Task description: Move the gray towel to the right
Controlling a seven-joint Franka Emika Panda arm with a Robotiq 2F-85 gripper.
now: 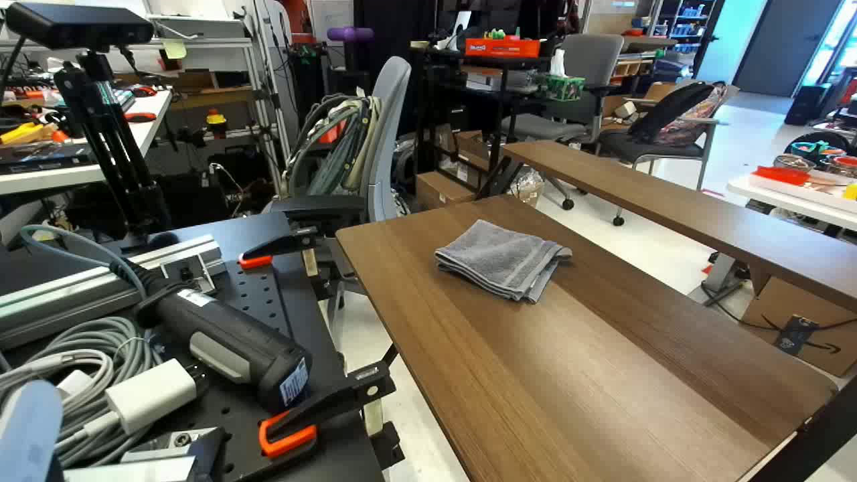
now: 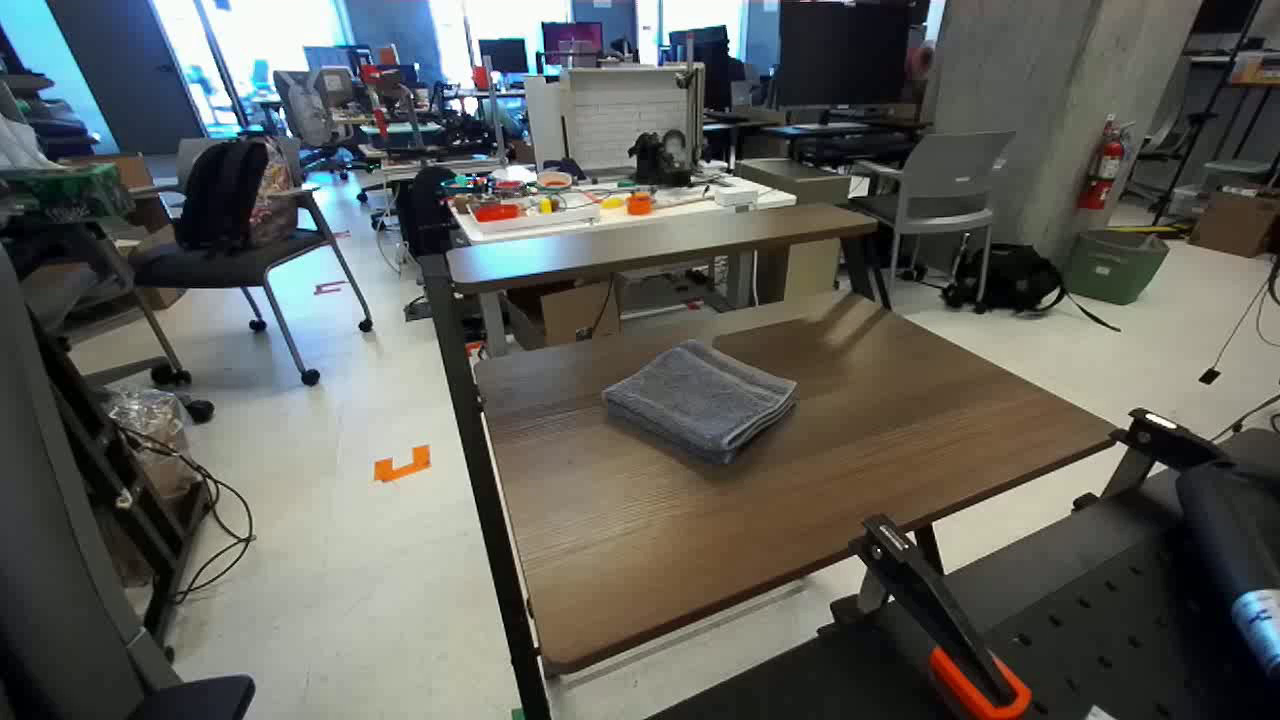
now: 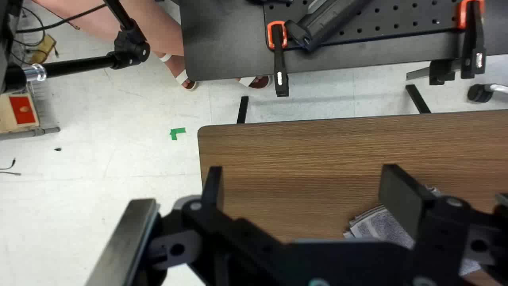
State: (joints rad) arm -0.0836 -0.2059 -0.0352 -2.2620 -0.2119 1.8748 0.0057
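The gray towel (image 1: 497, 258) lies folded and flat on the brown wooden table (image 1: 569, 388), near its far end in an exterior view. It also shows in an exterior view (image 2: 697, 395), with layered edges facing the front. In the wrist view, part of the towel (image 3: 383, 225) shows at lower right, partly hidden behind the right finger and the gripper body. My gripper (image 3: 302, 174) is wide open and empty, above the table. The towel lies below and to the right of the jaws, apart from them. The gripper is not seen in either exterior view.
A black bench (image 3: 226, 43) with orange-tipped clamps (image 3: 279, 51) and a black handheld tool (image 1: 227, 341) stands alongside the table. A raised brown shelf board (image 1: 683, 201) runs along the table's opposite side. A black post (image 2: 480, 480) stands at one table end.
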